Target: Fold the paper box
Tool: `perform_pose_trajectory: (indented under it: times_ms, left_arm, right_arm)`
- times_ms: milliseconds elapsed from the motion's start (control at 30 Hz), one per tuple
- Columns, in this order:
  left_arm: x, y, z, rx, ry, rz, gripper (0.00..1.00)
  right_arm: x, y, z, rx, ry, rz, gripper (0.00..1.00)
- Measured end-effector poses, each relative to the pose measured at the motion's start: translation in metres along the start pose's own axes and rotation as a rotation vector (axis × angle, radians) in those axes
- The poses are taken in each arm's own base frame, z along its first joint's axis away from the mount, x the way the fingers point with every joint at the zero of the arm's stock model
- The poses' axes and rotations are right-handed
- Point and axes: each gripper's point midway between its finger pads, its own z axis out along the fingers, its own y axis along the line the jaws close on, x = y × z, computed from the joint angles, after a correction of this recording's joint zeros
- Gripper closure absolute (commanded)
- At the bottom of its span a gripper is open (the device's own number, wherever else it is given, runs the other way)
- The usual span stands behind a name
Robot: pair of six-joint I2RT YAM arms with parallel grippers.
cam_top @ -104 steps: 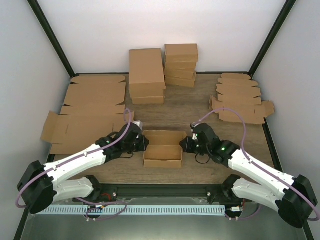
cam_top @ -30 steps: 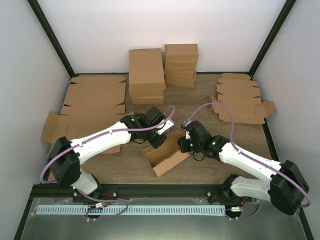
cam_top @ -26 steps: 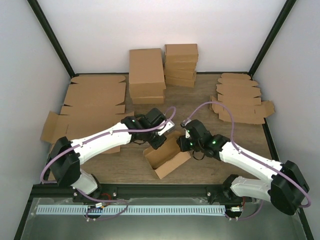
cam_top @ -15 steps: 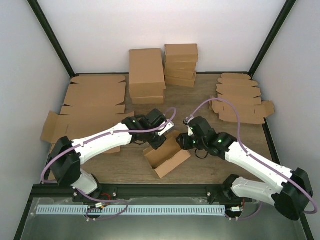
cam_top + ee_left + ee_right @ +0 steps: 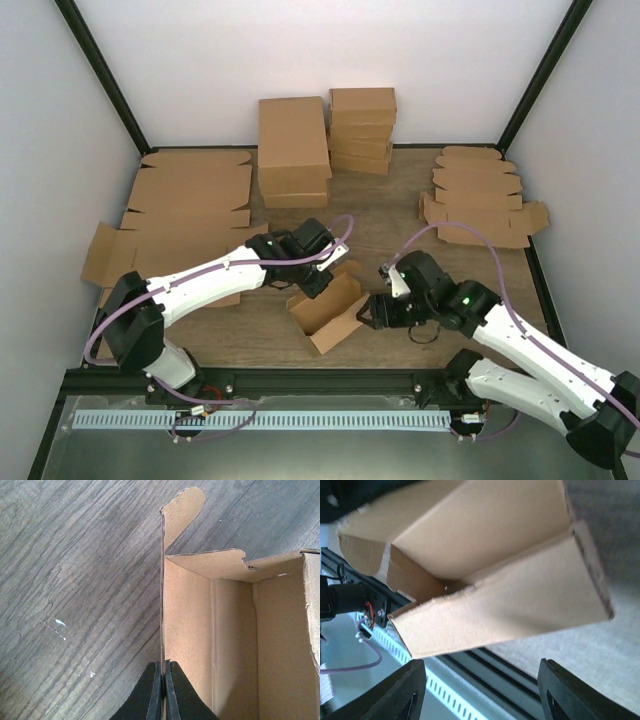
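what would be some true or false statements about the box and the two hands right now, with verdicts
1. The left hand is shut on a wall of the box. True.
2. The right hand is clamped on the box. False: its fingers stand wide open, gripping nothing.
3. The box is closed on top. False: it is open, and its inside shows.
4. Flat cardboard pieces lie at the far right of the table. True.

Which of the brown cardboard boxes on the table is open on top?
The small paper box at front centre, its wall pinched by the left gripper; the stacked boxes at the back are closed.
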Motion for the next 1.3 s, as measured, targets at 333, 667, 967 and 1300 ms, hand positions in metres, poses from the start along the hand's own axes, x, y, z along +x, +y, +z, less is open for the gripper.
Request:
perform_pose_trajectory:
  times_ms: [333,667,967,1300]
  left_arm:
    - [0.000,0.000,0.001,0.000,0.000,-0.009,0.96]
    - [0.000,-0.001,0.001,0.005,-0.001,-0.016,0.96]
    - [-0.004,-0.007,-0.002,0.040,-0.018,-0.033,0.96]
    - [-0.010,-0.013,-0.011,0.078,-0.049,-0.050,0.96]
  right_arm:
    - [0.048,-0.013,0.036,-0.101,0.155,0.089,0.23]
    - [0.031,0.002,0.052,-0.217,0.080,0.094,0.23]
    - [0.020,0.004,0.061,-0.239,0.036,0.107,0.23]
    - [0.016,-0.001,0.070,-0.228,0.024,0.126,0.24]
